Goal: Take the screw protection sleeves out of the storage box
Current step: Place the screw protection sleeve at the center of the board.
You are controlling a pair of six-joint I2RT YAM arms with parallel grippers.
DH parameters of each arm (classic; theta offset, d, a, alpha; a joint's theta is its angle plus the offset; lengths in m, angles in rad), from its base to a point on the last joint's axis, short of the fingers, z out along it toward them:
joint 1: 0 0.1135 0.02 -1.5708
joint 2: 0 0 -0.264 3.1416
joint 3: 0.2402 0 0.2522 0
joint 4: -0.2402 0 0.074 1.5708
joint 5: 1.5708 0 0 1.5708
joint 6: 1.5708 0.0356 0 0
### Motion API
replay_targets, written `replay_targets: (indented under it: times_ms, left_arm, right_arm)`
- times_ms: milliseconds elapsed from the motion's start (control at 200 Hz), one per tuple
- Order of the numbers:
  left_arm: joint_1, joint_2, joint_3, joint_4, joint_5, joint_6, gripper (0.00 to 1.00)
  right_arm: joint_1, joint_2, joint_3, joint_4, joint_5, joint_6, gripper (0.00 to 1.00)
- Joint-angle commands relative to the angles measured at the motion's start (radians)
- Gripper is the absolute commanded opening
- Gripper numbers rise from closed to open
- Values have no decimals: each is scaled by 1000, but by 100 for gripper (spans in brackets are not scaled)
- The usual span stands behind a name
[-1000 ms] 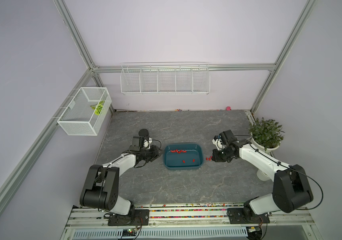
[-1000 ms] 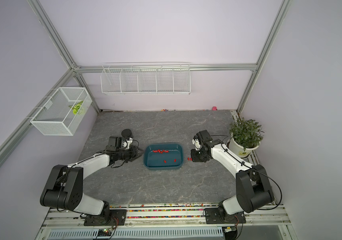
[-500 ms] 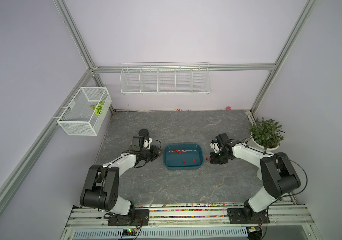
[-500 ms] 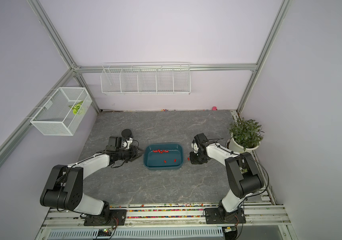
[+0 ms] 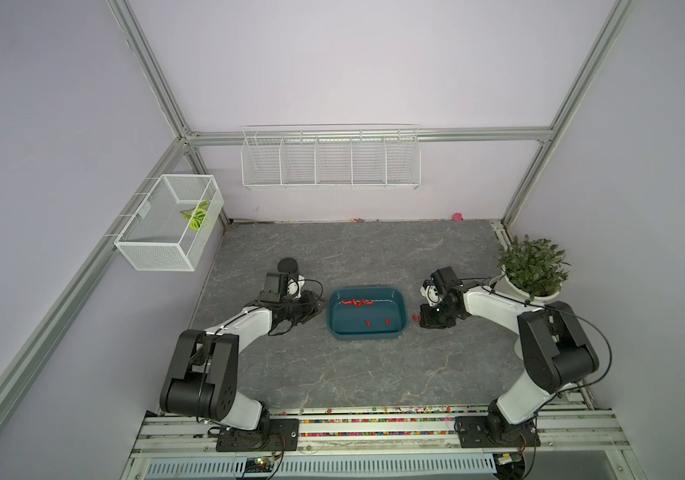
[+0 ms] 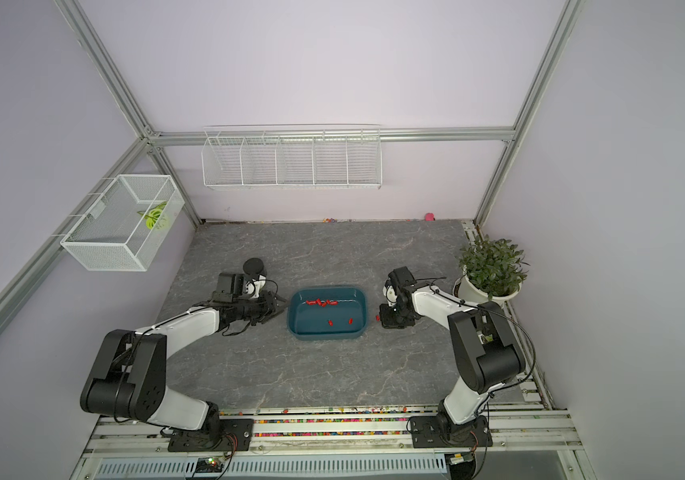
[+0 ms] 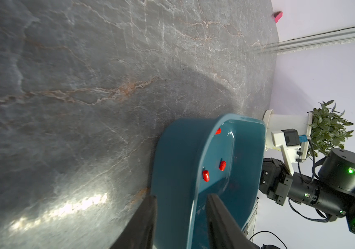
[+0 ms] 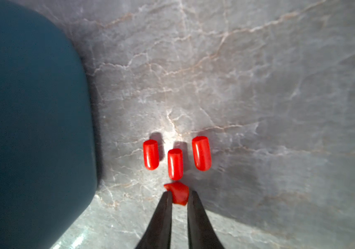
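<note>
1. Red screw protection sleeves [image 5: 357, 302] bunch along the far wall of the teal storage box [image 5: 349, 322], with two more loose near its front wall.
2. Three sleeves [image 8: 175, 163] lie side by side on the grey stone-look table [image 5: 374, 374], just outside the box on the right arm's side and clear of its wall.
3. Right gripper [image 8: 179, 195] is down low by that trio, jaws narrow, nipping one screw protection sleeve [image 8: 177, 194] at the very tips.
4. Left gripper [image 7: 182, 196] is at the box's opposite end, fingers astride the wall, one inside and one outside, not clamped on it.
5. Further out from the box there's a black cup [image 5: 288, 264] behind the left gripper and a potted plant [image 5: 532, 266] beyond the right arm.
</note>
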Motion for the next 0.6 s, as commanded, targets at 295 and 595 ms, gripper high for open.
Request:
replay_targets:
  times_ms: [295, 595]
  left_arm:
    - [-3, 2, -5, 4, 16, 13, 44]
    - [-4, -1, -6, 5, 14, 13, 44]
  right_arm:
    - [-3, -44, -8, -61, 23, 6, 27]
    - [0, -104, 8, -104, 50, 3, 32]
